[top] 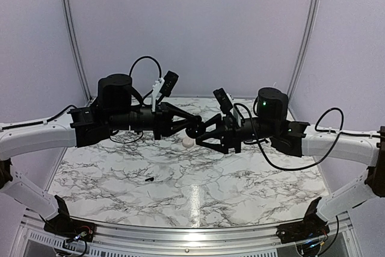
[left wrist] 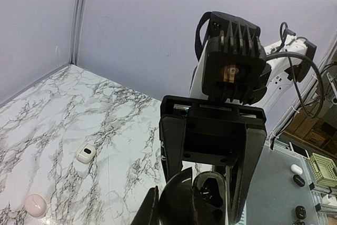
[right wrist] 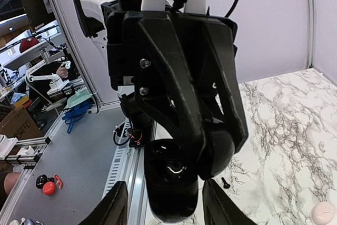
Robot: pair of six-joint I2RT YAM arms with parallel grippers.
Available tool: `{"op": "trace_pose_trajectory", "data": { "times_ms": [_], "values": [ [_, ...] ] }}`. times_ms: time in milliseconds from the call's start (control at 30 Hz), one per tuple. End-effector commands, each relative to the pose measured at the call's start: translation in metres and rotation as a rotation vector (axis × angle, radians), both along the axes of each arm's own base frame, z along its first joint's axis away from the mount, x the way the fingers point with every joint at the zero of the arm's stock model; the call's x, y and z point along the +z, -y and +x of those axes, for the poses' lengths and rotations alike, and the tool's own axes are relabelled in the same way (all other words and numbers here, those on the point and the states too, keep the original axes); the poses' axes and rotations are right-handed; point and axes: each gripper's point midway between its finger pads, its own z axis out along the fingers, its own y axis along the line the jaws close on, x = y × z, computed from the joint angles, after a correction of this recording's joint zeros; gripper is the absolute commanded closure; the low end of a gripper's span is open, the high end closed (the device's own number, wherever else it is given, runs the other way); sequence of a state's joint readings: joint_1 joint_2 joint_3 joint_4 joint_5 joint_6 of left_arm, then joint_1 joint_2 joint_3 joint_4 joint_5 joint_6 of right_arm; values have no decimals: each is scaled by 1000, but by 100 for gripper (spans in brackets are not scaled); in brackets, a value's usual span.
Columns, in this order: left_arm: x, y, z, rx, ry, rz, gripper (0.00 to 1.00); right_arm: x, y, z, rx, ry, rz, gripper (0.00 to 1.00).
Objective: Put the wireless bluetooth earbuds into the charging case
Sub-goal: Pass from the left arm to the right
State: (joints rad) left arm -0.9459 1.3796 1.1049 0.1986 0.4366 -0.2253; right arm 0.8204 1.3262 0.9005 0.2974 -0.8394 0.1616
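Above the marble table (top: 252,191): both grippers meet at a black puck

Mid-air at centre, the left gripper (top: 191,127) is clamped on a round black puck (right wrist: 168,180). The right gripper (right wrist: 166,209) faces it, fingers spread either side of it. One earbud (top: 148,179), a tiny dark stub, lies alone on the marble nearer the left arm; the second is not visible. The charging case (top: 188,142) is the black puck in the left gripper, lid open. The earbud looks very light, hard and slick, likely to skitter, so pinch it across its short body with the fingertips.
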Motion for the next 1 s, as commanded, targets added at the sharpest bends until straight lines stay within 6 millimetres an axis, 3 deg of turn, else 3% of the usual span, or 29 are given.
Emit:
{"op": "trace_pose_trajectory", "data": {
  "times_ms": [0,300,433,567,767,967],
  "values": [
    [19,0,-5,-15,26,-65,100,22,5,-5,20,32,64,52],
    [17,3,-9,-39,20,-64,100,23,5,-6,23,36,65,61],
    [15,5,-11,-50,16,-60,100,25,5,-6,21,39,65,56],
    [13,5,-13,-57,14,-58,100,26,6,-5,16,41,65,59],
    [11,6,-12,-58,11,-54,100,27,7,-7,29,43,72,69],
    [12,5,-6,-22,16,-55,98,25,6,-8,36,37,67,89]
  ]
}}
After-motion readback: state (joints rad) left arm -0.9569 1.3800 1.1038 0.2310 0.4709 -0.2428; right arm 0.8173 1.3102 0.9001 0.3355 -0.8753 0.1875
